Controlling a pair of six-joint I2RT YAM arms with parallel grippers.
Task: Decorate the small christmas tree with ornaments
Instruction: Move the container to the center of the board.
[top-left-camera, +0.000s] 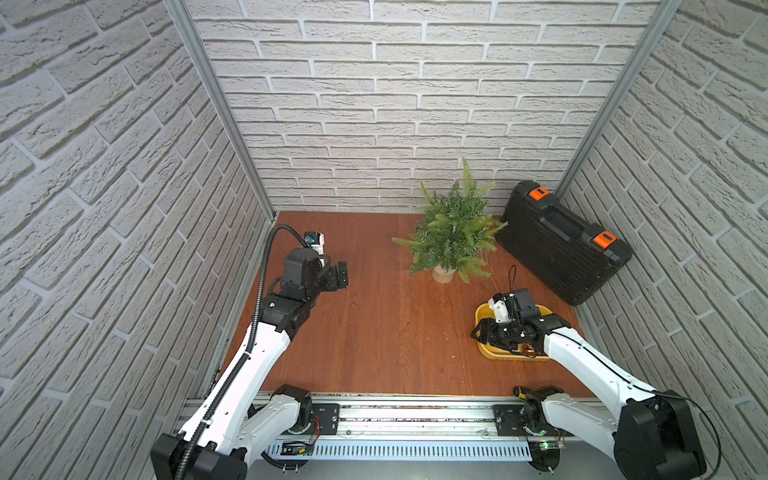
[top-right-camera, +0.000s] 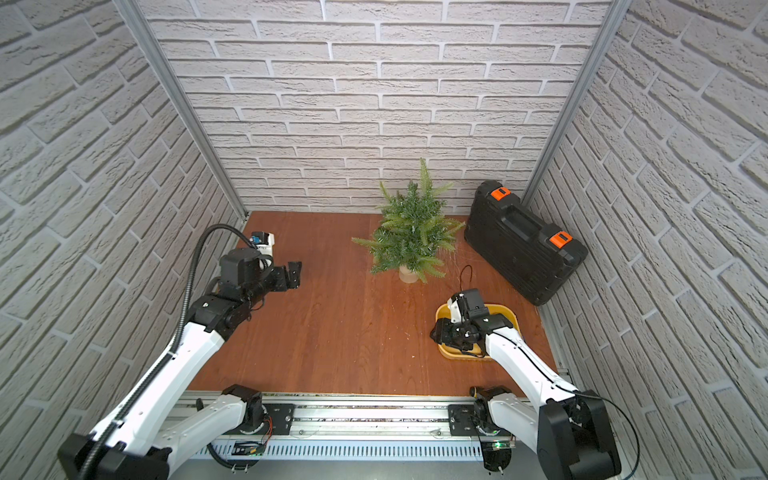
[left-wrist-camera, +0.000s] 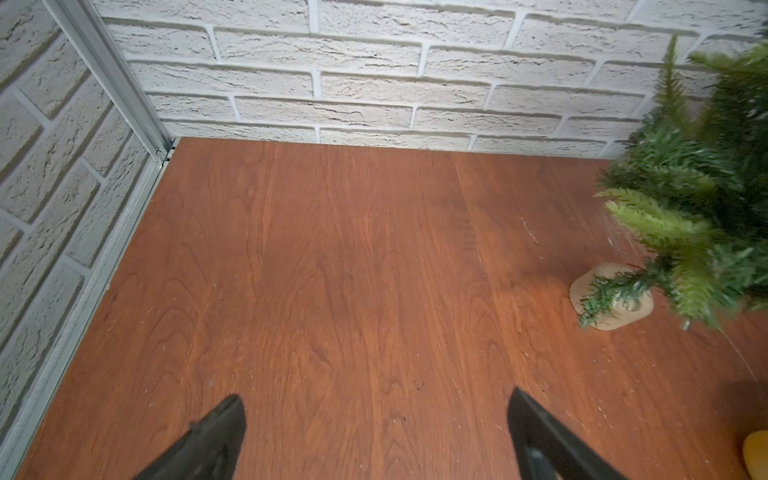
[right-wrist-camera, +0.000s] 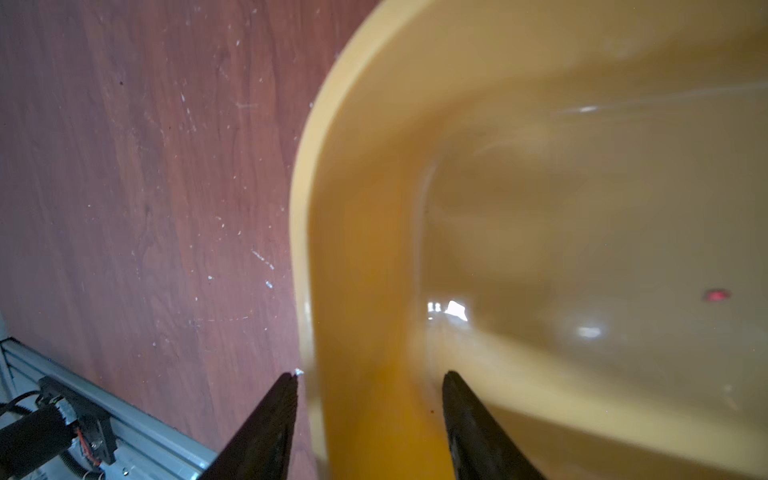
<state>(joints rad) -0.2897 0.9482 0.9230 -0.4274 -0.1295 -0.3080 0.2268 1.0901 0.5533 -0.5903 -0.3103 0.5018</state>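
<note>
The small tree stands upright in its pale pot at the far side of the wooden table, right of centre; a black case lies just to its right, against the far right corner. A yellow tray sits at the near right, apart from the tree; one amber ball shows in it under the right arm, the other ornaments hidden. The right gripper is partly open, its jaws astride the tray's left rim; whether they press it I cannot tell. The left gripper hangs wide open above the table at the left.
</note>
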